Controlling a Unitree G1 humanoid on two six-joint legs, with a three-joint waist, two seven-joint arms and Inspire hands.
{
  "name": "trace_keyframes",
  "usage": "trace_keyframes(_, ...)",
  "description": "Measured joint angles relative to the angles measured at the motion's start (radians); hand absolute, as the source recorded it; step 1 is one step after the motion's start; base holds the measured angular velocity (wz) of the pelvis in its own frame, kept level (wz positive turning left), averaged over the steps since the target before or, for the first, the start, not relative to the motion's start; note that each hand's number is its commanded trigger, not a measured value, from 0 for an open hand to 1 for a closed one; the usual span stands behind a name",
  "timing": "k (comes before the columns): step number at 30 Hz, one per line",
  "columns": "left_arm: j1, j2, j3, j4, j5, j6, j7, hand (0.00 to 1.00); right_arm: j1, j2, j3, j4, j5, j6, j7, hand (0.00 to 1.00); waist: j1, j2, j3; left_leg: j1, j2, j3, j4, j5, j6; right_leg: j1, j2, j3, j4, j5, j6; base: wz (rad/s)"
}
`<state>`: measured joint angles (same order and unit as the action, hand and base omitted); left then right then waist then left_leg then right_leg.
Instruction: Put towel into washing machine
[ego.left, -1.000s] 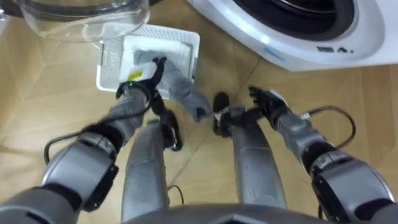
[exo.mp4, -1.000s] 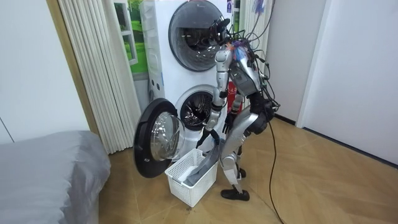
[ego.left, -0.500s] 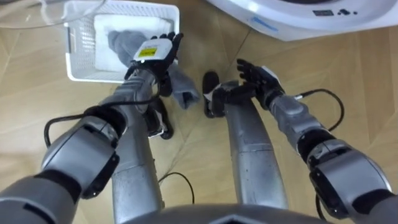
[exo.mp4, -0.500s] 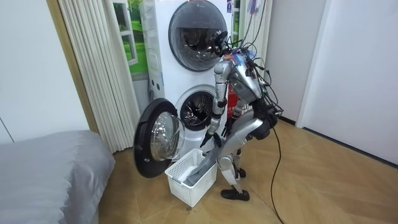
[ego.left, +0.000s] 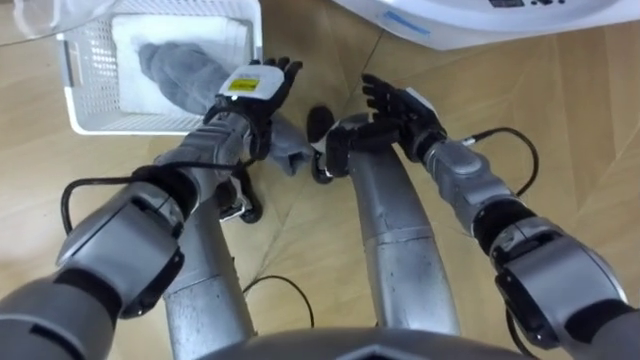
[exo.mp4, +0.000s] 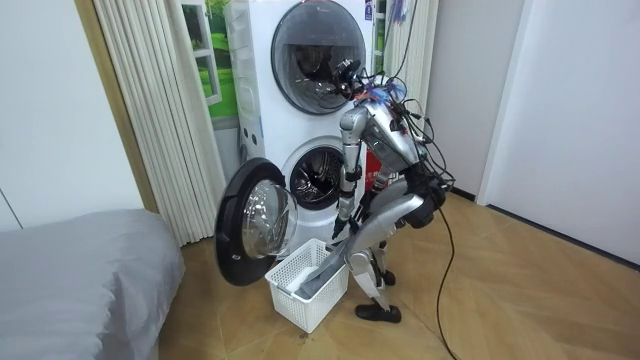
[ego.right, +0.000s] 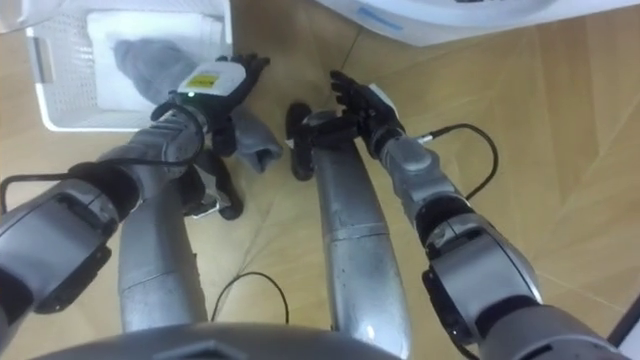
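While the robot stands bent forward at the waist before the washing machine (exo.mp4: 316, 180), both arms reach down toward the floor. In the eye views the machine is only a white curved front (ego.left: 470, 25) beyond the fingertips of both hands, cut off by the top edge, so its drum cannot be seen from there. In the room view its round door (exo.mp4: 252, 232) hangs wide open. The white lattice basket (ego.left: 88, 85) sits on the wooden floor ahead of the left hand and to that hand's outer side, its far rim cropped by the picture's edge. The grey towel (ego.left: 185, 68) lies bunched in the basket; it runs under the left hand, and one end spills over the near corner onto the floor just behind the hand. The left hand (ego.left: 255, 88) hangs over that corner, back upward, fingers straight and spread; its palm is hidden, so whether it touches the cloth cannot be told. The right hand (ego.left: 402, 105), well clear of the towel, is held palm inward above the floor with fingers splayed, holding nothing.
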<state>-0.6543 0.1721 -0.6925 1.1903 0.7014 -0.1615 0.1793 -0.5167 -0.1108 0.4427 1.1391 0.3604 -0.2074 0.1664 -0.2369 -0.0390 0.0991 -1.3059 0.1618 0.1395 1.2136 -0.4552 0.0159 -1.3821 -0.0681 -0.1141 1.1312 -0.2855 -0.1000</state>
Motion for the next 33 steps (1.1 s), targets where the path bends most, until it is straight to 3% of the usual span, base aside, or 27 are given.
trace_keyframes(5,0.002,0.002,-0.064,-0.002,-0.044,-0.006,-0.097,1.00,-0.003,0.002,0.017,0.012,0.033,-0.007,0.008,0.00,-0.006,-0.008,-0.0012,-0.002,-0.003,-0.002,-0.017,0.001,0.001,0.000,-0.003,-0.003,-0.017,0.000,0.000,0.00)
trace_keyframes(13,-0.003,0.003,-0.067,-0.001,-0.041,-0.006,-0.141,1.00,-0.015,0.028,0.016,0.070,0.037,-0.030,-0.009,0.00,-0.006,-0.016,-0.0040,0.018,-0.002,0.016,-0.050,0.002,0.003,0.011,-0.003,0.003,-0.042,0.000,0.002,-0.02)
trace_keyframes(18,-0.001,0.000,-0.119,-0.001,-0.039,-0.017,-0.172,1.00,-0.016,0.035,0.019,0.103,0.055,-0.032,-0.012,0.00,-0.003,-0.015,-0.0040,0.052,-0.003,0.017,-0.070,0.002,0.002,0.045,-0.001,0.002,-0.063,0.000,0.004,0.00)
trace_keyframes(24,0.030,0.001,-0.139,-0.001,-0.037,-0.019,-0.214,1.00,0.000,0.034,0.046,0.172,0.147,-0.029,-0.001,0.00,0.007,-0.014,-0.0036,0.150,-0.006,0.019,-0.128,0.007,0.000,0.145,0.002,-0.001,-0.118,0.002,0.009,0.00)
trace_keyframes(27,0.037,-0.010,-0.140,-0.003,-0.039,-0.019,-0.212,1.00,0.030,0.026,0.046,0.180,0.240,-0.010,0.011,0.00,0.021,-0.010,-0.0050,0.204,-0.018,0.022,-0.173,0.015,-0.001,0.197,-0.003,-0.002,-0.154,0.005,0.015,0.02)
trace_keyframes(33,0.058,-0.025,-0.142,-0.011,-0.038,-0.018,-0.200,1.00,0.071,-0.009,0.046,0.194,0.264,0.016,0.034,0.00,0.048,0.011,-0.0076,0.344,-0.038,0.035,-0.270,0.038,0.001,0.331,-0.013,-0.004,-0.233,0.011,0.026,0.05)
